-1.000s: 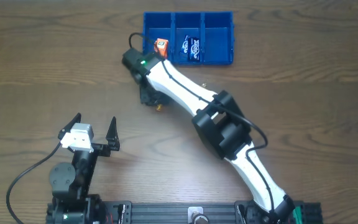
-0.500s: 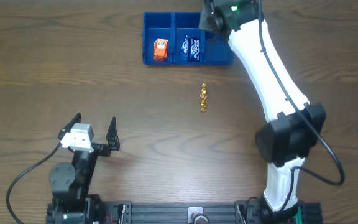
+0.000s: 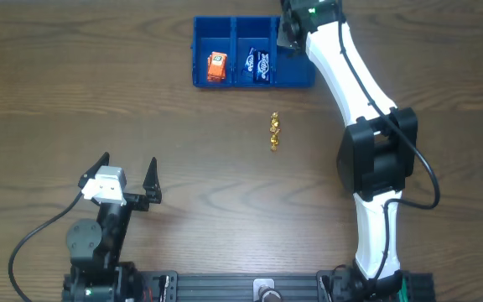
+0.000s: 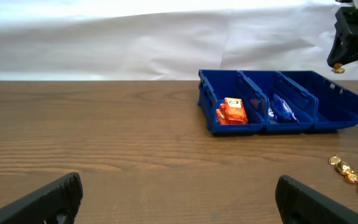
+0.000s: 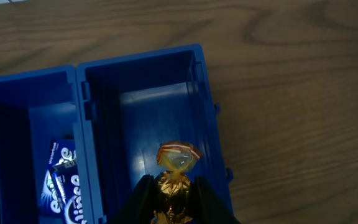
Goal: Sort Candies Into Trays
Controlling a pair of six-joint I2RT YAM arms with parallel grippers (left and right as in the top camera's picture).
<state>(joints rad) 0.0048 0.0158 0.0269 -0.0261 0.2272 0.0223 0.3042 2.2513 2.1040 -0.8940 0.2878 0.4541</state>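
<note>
Tray (image 3: 253,83): blue hard plastic, three oblong compartments.
Right hand (image 5: 174,186): pinches a crinkled gold-foil candy (image 5: 178,158) above the tray's end compartment, next to the blue packets (image 3: 259,63).
Loose gold candies (image 3: 275,132): on the wooden worktop (image 3: 99,92), near the tray.
Left hand (image 3: 128,164): fingers spread, holds nothing, well apart from the tray.

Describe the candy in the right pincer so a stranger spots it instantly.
Find the blue three-compartment tray at the table's far edge. Above its empty end compartment hangs the right pincer, gripping a gold-foil candy. Unlike the gold candies on the table, it is airborne.

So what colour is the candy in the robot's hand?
Gold foil on the candy, best seen in the right wrist view.
</note>
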